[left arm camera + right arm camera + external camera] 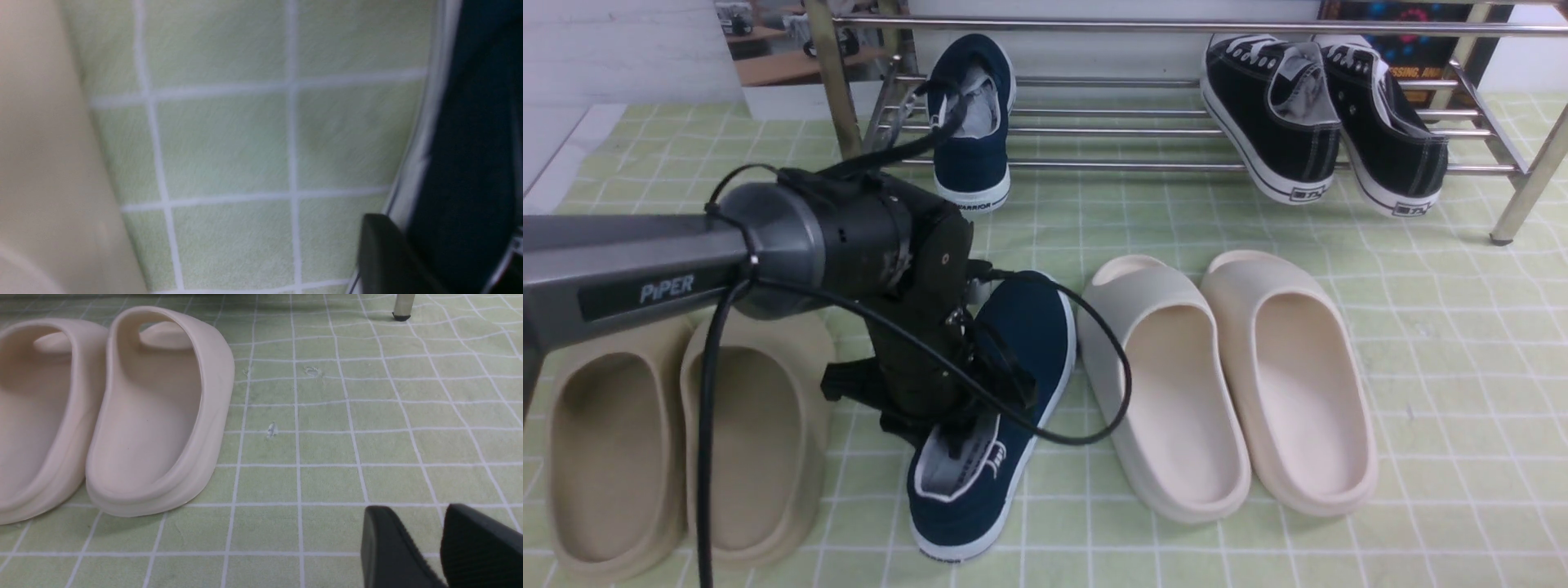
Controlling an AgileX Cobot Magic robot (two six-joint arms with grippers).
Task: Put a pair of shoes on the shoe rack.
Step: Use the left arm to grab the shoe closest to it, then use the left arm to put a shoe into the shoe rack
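Seemingly at the near shoe's (pixel 1029 327) collar, the "PiPER" arm's (pixel 629 286) left pincer (pixel 947 433) hides its grip; right pincer (pixel 439 547) gapes empty; racked shoe (pixel 972 163) reads "WARRIOR".

Close, blurred view of a pale green checked mat (pixel 229 143) lying between two shoes.
A beige foam slide (pixel 41 171) borders one side and a navy canvas shoe (pixel 470 163) the other. One black gripper finger (pixel 384 253) sits just beside the shoe's white sole.
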